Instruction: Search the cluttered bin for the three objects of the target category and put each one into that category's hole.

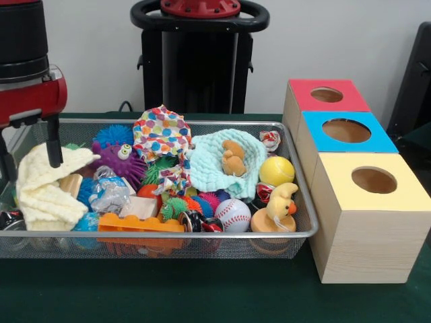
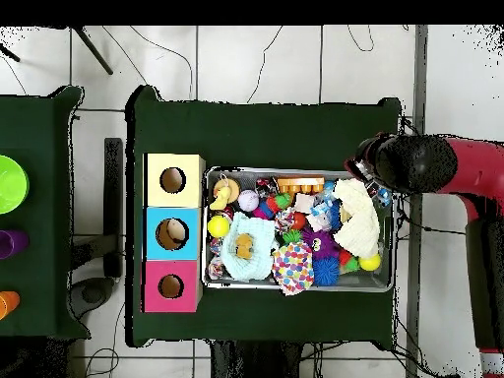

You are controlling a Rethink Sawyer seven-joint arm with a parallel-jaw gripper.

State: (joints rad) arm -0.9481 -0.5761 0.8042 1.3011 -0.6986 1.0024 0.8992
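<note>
Pincer [image 1: 30, 158] at the bin [image 1: 306, 229] end — open above the cream cloth [image 1: 44, 192].

Arm [image 2: 463, 167]: red and black, reaching in from the side in the overhead view, its black wrist bent toward the table.
Wrist housing [image 1: 23, 64]: black cylinder above a red block, at the front view's left edge.
Gripper [image 1: 30, 158]: hangs low below the red block; one dark finger [image 1: 54, 149] points straight down, its partner mostly cut off at the frame's edge.
</note>
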